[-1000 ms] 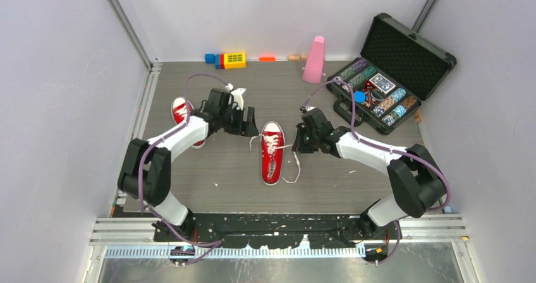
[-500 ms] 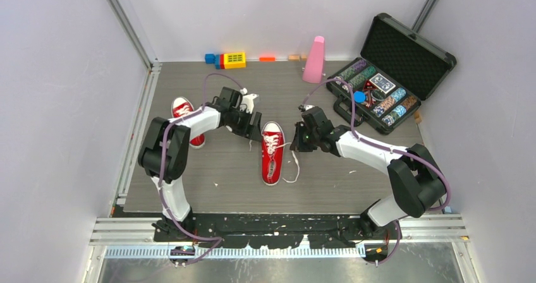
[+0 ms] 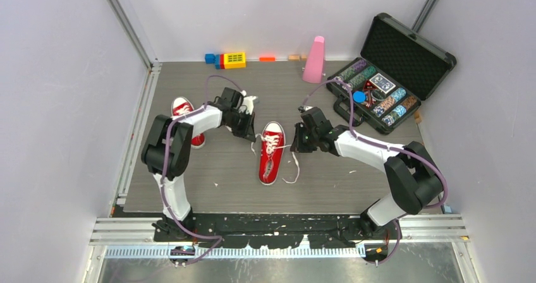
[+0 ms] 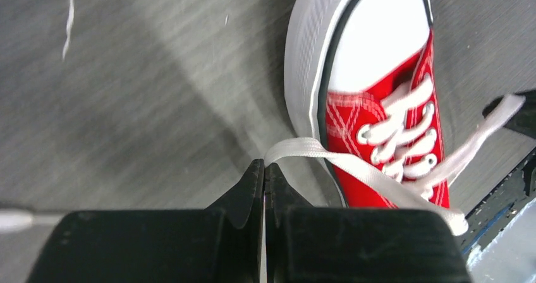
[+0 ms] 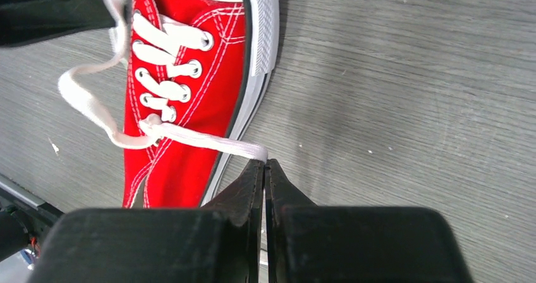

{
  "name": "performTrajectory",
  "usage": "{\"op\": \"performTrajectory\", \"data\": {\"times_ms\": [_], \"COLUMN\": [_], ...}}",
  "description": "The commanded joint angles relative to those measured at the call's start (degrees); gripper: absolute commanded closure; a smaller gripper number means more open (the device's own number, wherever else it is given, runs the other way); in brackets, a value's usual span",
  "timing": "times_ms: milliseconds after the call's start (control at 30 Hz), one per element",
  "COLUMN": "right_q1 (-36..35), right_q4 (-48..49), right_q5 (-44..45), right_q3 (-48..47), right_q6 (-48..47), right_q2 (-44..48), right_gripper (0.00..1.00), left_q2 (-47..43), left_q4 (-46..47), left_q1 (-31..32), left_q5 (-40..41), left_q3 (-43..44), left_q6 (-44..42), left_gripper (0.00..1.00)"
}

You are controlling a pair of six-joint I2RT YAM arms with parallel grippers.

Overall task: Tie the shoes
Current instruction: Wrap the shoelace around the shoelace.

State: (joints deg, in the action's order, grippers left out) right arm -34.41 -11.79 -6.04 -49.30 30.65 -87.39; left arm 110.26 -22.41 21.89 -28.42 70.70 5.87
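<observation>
Red canvas and a white toe cap mark the shoe being worked on [image 3: 272,153], which is laid lengthwise at the middle of the table [image 3: 354,182], toe towards the back wall. The second shoe [image 3: 181,108] is left well apart on the left side, partly covered by the left arm, so the state of its laces cannot be told. A second ago the left gripper [image 3: 251,133] was held wide open and further back from the middle shoe. It has since been brought in beside the shoe's left flank and clenched, and in the left wrist view the left lace [image 4: 316,153] is seen pinched right at the fingertips. The right gripper [image 3: 297,145] is kept where it was, on the shoe's other side. It is clamped partway along the right lace [image 5: 208,143], which is drawn out from the lowest eyelets. Both laces are thus held at once and no knot is formed yet. The task is judged to be early, with crossing the two laces over the tongue as the likely next step. Care is called for there, since each lace is gripped partway along and could be pulled free.
</observation>
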Motion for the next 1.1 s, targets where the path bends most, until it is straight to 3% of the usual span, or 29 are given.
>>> {"op": "performTrajectory", "data": {"times_ms": [0, 133, 167, 367, 633, 800, 1067], "right_q1": [0.31, 0.39, 0.37, -0.56, -5.16, -9.07, -11.64], "right_q4": [-2.07, -4.57, -5.07, -7.24, -6.10, -8.68, -14.65], "right_q5": [4.17, 5.09, 4.85, -1.13, -9.13, -7.43, -4.95], "right_q3": [-2.77, -4.12, -4.62, -9.17, -15.18, -18.60, -23.75], "right_q6": [0.73, 0.19, -0.57, -3.96, -5.91, -7.17, -10.26], "right_q2": [-0.04, 1.05, 3.21, 3.35, -0.81, -3.06, -7.76], "right_gripper": [0.89, 0.71, 0.62, 0.49, 0.52, 0.45, 0.52], "left_q2": [-10.09, -18.55, -22.92, -27.62, -28.17, -27.69, -27.82], "left_q4": [1.99, 3.28, 5.08, 7.30, 6.71, 6.77, 6.64], "left_q1": [-0.22, -0.40, -0.44, -0.44, -0.44, -0.44, -0.44], "left_q5": [4.09, 7.95, 7.95, 4.21, 3.44, 2.85, 2.57], "left_q3": [-4.93, -11.01, -15.57, -19.67, -19.75, -19.52, -19.20], "left_q6": [4.70, 10.20, 12.15, 13.72, 13.38, 13.38, 13.29], "left_gripper": [1.00, 1.00, 1.00, 1.00, 1.00, 1.00, 1.00]}}
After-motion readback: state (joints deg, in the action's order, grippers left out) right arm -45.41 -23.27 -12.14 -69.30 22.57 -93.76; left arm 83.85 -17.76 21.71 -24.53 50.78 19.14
